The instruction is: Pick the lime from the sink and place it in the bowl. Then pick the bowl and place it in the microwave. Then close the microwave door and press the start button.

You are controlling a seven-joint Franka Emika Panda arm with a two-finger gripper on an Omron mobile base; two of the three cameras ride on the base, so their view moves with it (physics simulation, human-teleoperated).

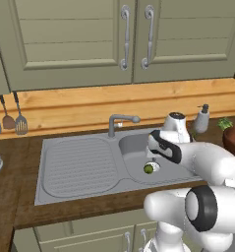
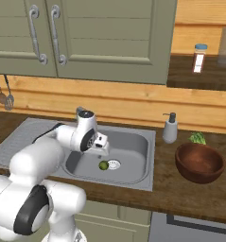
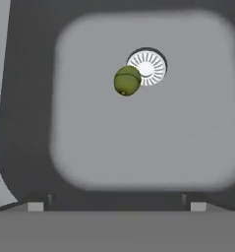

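While the small round dark-green lime [image 3: 127,80] lies just left of the white slotted drain [image 3: 149,66], upper centre of the hand view, in the grey steel sink [image 2: 138,137], the two-finger gripper [image 3: 116,204], spread wide and empty, should centre over it before descending.

No legible text or labels anywhere.

Green-grey cabinet doors [image 1: 79,39] with curved metal handles [image 1: 125,37] are hanging above the wooden desk [image 2: 180,196]. Utensils [image 1: 19,123] are hanging on the wood backsplash [image 1: 89,106] at left. A soap dispenser [image 2: 169,127] is standing on the desk, a small green plant [image 2: 197,138] sitting near it. A blue-capped jar [image 2: 198,58] is standing on the open shelf [image 2: 199,78].
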